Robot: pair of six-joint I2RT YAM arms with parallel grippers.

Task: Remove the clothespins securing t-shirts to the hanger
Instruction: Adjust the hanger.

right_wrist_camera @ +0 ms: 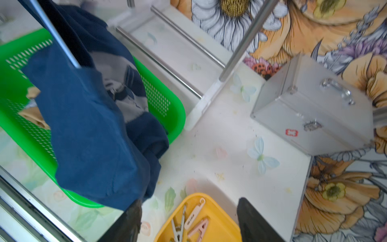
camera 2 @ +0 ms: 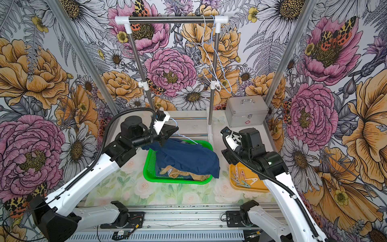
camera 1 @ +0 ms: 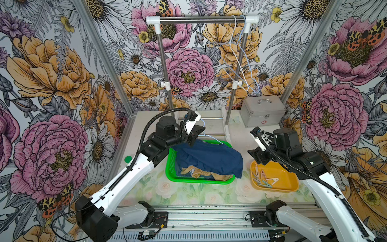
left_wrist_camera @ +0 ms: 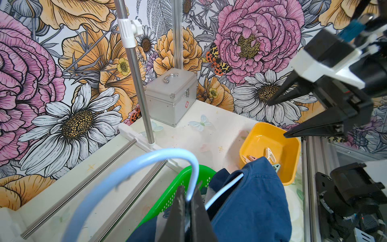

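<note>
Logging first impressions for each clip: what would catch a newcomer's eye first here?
A navy shirt drapes over the green basket mid-table, on a pale blue hanger pinched by the left gripper. Beside it, the open right gripper hangs over a yellow tray of clothespins. Two bare hangers dangle from the rack behind.

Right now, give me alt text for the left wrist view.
The left gripper is shut on the hook of a light blue hanger, whose navy t-shirt drapes over a green basket. The open right gripper is near a yellow tray holding clothespins.
</note>
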